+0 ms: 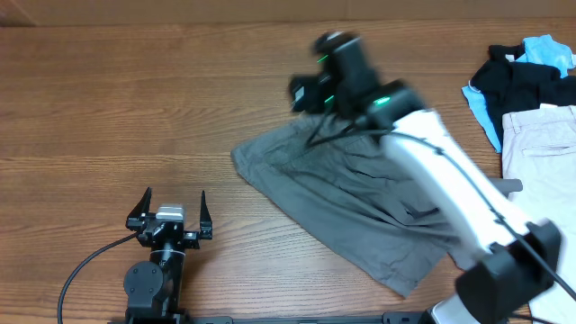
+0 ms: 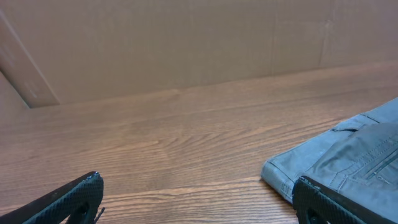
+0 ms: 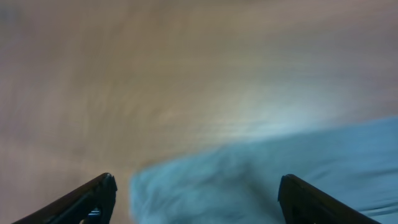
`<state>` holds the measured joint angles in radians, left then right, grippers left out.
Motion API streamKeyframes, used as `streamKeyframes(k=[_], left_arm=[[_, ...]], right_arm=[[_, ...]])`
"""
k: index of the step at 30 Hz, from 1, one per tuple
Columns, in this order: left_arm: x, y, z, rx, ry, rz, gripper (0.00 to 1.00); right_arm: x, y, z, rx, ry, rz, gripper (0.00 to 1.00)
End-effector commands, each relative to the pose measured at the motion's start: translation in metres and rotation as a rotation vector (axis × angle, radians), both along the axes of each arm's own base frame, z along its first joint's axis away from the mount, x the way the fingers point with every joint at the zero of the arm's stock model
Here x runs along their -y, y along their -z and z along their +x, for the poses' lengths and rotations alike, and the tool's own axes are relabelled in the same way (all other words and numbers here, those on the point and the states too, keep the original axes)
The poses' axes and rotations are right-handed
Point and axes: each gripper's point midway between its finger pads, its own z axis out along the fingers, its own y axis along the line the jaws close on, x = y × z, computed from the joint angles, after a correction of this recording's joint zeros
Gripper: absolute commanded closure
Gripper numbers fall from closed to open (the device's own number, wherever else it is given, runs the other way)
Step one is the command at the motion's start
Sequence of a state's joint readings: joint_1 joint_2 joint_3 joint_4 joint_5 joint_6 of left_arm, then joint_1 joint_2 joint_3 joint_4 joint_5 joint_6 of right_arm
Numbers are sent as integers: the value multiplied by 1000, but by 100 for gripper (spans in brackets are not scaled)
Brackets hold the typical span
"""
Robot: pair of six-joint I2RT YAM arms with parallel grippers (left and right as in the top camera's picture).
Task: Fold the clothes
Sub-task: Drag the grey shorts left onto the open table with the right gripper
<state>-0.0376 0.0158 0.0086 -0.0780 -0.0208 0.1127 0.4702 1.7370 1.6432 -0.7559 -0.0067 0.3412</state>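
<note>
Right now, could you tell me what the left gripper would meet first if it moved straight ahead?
The open left gripper faces only wooden table; the way looks free, probably up to the brown wall behind. The grey trousers lie off to its right.

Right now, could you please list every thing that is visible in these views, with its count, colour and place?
grey trousers: one, medium grey, middle of the table, partly under the right arm
beige trousers: one, pale beige, right edge
black garment: one, black, far right corner
light-blue garment: one, light blue, showing around the black garment
table: one, brown wood
left gripper: one, black, open, near left over bare wood
right gripper: one, black, open, above the grey trousers' far edge
</note>
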Motion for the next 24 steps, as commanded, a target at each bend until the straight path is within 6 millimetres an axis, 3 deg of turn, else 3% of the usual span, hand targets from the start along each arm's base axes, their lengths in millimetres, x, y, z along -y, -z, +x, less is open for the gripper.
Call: streamKeyframes(k=[1, 5, 8, 14, 17, 24], left_arm=[[-4, -1, 0, 10, -17, 22, 0], [-4, -1, 0, 10, -17, 22, 0], [-4, -1, 0, 10, -17, 22, 0], [-4, -1, 0, 10, -17, 22, 0], [-4, -1, 0, 10, -17, 22, 0], [-4, -1, 0, 10, -17, 22, 0]], right_arm=[[84, -70, 26, 154, 187, 34, 7], [165, -56, 46, 135, 301, -34, 5], [194, -30, 56, 84, 253, -55, 6], [213, 42, 77, -35, 163, -89, 7], [213, 85, 87, -99, 136, -110, 7], [213, 161, 90, -238, 126, -111, 9]])
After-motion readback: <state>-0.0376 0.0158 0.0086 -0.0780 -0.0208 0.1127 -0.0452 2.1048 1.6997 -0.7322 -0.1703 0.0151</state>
